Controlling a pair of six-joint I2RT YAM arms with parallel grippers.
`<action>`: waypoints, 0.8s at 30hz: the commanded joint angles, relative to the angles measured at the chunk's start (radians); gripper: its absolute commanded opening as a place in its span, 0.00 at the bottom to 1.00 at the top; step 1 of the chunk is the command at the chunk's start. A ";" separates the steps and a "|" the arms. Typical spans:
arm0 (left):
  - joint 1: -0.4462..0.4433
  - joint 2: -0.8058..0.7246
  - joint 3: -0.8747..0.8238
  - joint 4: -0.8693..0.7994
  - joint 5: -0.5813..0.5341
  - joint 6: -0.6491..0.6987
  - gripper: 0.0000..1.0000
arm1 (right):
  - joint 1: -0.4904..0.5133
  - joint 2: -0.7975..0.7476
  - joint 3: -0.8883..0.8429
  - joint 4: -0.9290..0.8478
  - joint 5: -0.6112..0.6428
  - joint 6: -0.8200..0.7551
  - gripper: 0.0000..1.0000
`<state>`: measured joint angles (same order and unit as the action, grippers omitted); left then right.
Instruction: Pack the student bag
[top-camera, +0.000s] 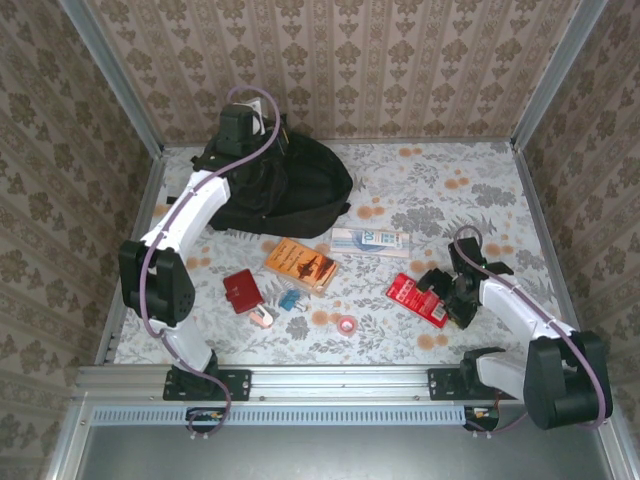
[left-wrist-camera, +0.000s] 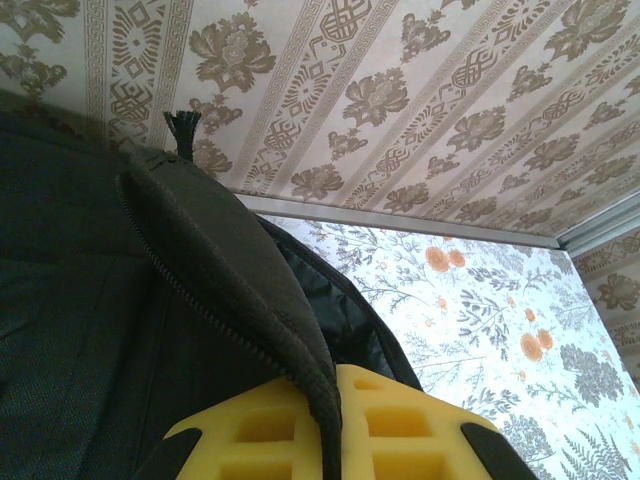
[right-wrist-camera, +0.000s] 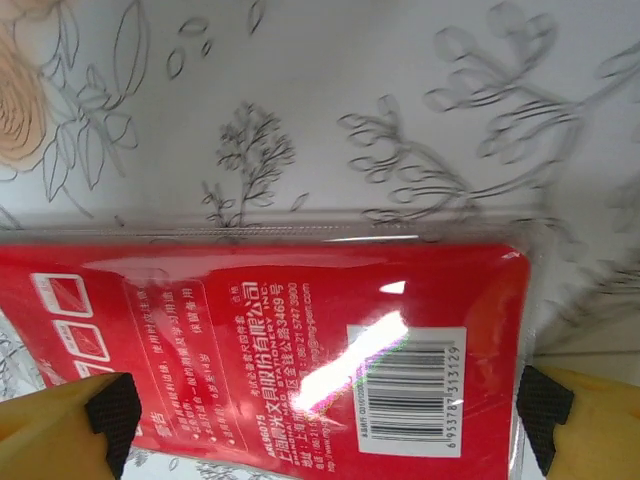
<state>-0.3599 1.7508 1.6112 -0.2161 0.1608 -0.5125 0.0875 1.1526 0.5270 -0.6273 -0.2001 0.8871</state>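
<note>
Our left gripper (left-wrist-camera: 320, 440) clenches the large black fabric backpack (top-camera: 290, 185) far left; our right gripper (right-wrist-camera: 328, 415), released, straddles a flat red packet (right-wrist-camera: 250, 330).

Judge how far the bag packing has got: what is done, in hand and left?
Done: the left hand, shut on the bag's zip edge, holds it up; its inside cannot be seen. In hand: the right hand stands open astride the red packet, not yet gripping. Left: packet, book, box, red case and tape lie on the table, unpacked.
</note>
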 joint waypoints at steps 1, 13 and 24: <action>-0.010 -0.056 0.003 0.038 0.009 0.021 0.00 | -0.005 0.018 -0.030 0.148 -0.140 0.010 0.98; -0.023 -0.043 0.007 0.038 0.023 0.018 0.00 | 0.023 0.088 -0.041 0.595 -0.436 0.099 0.94; -0.028 -0.046 0.008 0.034 0.022 0.026 0.00 | 0.000 -0.055 -0.055 0.362 -0.298 -0.044 0.92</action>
<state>-0.3790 1.7508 1.6108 -0.2173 0.1612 -0.5121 0.1024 1.1294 0.4950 -0.1917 -0.5476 0.8871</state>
